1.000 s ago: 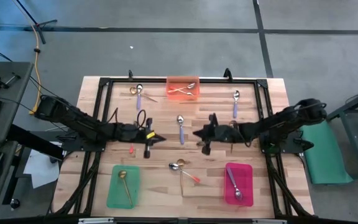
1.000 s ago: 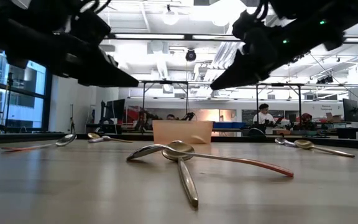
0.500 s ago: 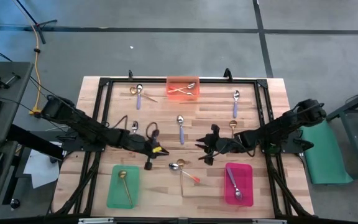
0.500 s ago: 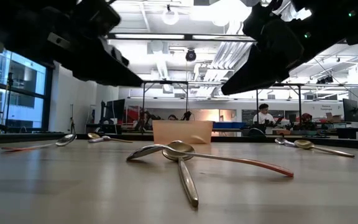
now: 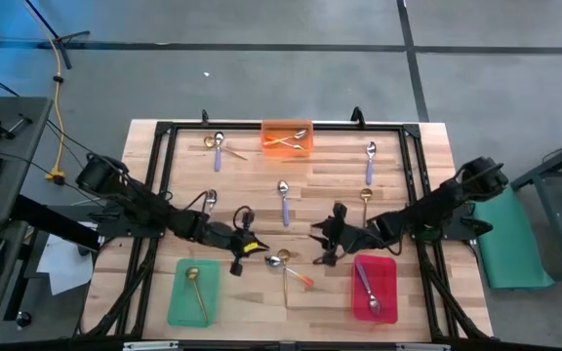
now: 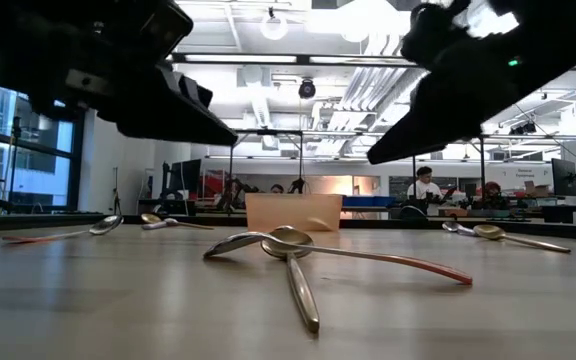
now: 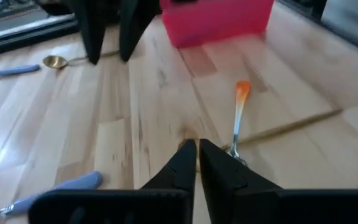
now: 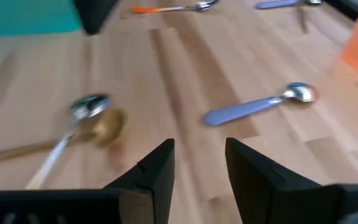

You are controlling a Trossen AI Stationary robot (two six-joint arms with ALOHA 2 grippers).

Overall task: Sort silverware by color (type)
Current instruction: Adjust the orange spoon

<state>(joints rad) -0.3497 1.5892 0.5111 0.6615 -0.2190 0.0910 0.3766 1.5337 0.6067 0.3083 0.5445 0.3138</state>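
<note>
High view: green tray (image 5: 178,297) w/ 1 gold spoon (image 5: 195,289); pink tray (image 5: 385,277) w/ purple-handled spoon (image 5: 367,291); orange tray (image 5: 288,126) w/ orange-handled spoons (image 5: 285,143). Other spoons loose on table (image 5: 437,156). Left gripper (image 5: 258,248) fingers together, right gripper (image 5: 320,246) fingers apart, both empty.

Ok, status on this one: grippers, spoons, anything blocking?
Left gripper shut, empty. Right gripper open, empty. Both flank the crossed gold spoon and orange-handled spoon mid-table. Nothing in the way.

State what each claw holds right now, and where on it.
Nothing is held. The left claw is shut and empty; the right claw is open and empty, both above the table.
</note>
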